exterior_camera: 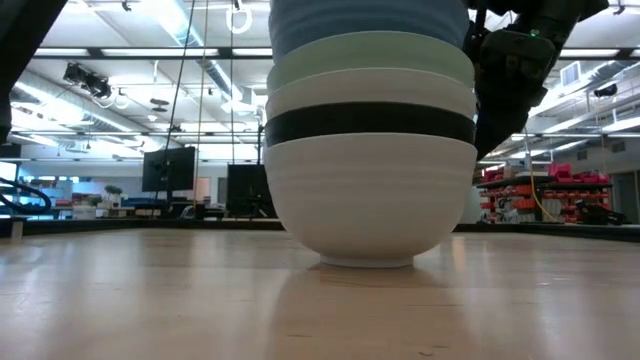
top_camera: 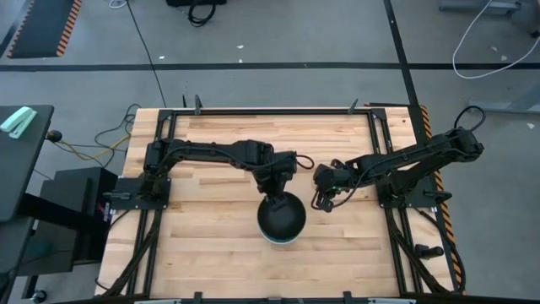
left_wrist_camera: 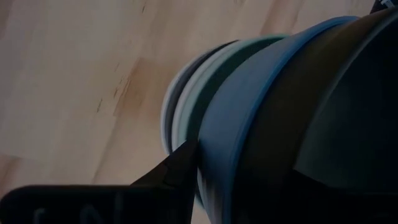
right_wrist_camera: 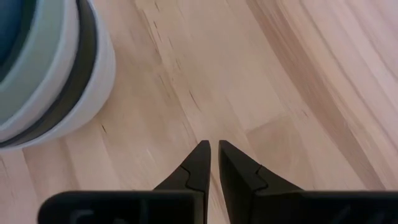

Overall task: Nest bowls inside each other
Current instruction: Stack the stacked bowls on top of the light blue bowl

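Six bowls stand nested in one stack (top_camera: 281, 221) at the table's middle near side. In the low view the stack (exterior_camera: 370, 150) reads, from the bottom: white, black, white, mint green, blue. A black bowl (top_camera: 283, 218) sits on top. My left gripper (top_camera: 274, 200) is open at the stack's far rim. One finger (left_wrist_camera: 177, 171) is outside, by the blue bowl's wall (left_wrist_camera: 224, 124). The other is hidden within the black bowl (left_wrist_camera: 348, 124). My right gripper (top_camera: 323, 201) hovers shut to the stack's right, over bare wood (right_wrist_camera: 214, 149). My left gripper comes at the stack's far rim from above, pointing down, with its outer finger (left_wrist_camera: 186, 158) beside the blue bowl's outer wall (left_wrist_camera: 214, 143). A strip of blue shows between that finger and the black bowl's wall (left_wrist_camera: 292, 112). Whether either finger touches a bowl, I cannot tell.
Bare wooden tabletop (top_camera: 211, 228) lies around the stack on every side. Black frame rails (top_camera: 380, 143) run along the table's edges by the arm bases. Beyond the far edge the low view shows monitors (exterior_camera: 168, 170) and shelving in the room.
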Motion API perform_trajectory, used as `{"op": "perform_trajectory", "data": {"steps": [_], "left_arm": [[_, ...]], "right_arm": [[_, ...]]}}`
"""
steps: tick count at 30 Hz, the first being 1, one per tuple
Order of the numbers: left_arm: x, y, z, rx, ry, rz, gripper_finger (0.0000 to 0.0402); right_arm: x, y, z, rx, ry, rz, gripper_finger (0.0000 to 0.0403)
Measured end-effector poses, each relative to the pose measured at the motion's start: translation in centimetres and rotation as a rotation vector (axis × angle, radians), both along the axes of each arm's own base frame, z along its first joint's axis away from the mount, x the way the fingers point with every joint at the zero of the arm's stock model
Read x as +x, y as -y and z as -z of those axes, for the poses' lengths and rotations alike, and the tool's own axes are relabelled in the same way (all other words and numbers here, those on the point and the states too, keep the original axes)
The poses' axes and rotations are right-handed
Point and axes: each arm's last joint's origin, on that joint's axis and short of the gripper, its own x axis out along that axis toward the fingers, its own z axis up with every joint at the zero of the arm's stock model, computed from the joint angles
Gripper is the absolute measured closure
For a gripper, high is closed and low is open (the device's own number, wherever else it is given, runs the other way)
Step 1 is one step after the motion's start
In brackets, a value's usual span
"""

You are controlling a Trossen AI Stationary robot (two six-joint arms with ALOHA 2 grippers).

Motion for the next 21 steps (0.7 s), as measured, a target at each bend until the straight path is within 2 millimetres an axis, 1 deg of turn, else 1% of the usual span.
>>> {"op": "perform_trajectory", "data": {"steps": [5,15,21], "left_arm": [[-0.01,0.00,-0.01,0.000,0.000,0.000,0.0287],[-0.19,0.08,0.02,-0.034,-0.028,-0.014,0.0212],[-0.34,-0.09,-0.20,-0.064,-0.040,-0.009,0.0195]], "right_arm": [[0.06,0.19,-0.02,-0.007,0.002,-0.006,0.0362],[0.12,0.47,-0.03,-0.013,0.003,-0.006,0.0362],[0.21,0.46,-0.08,-0.012,0.013,-0.007,0.0362]]}}
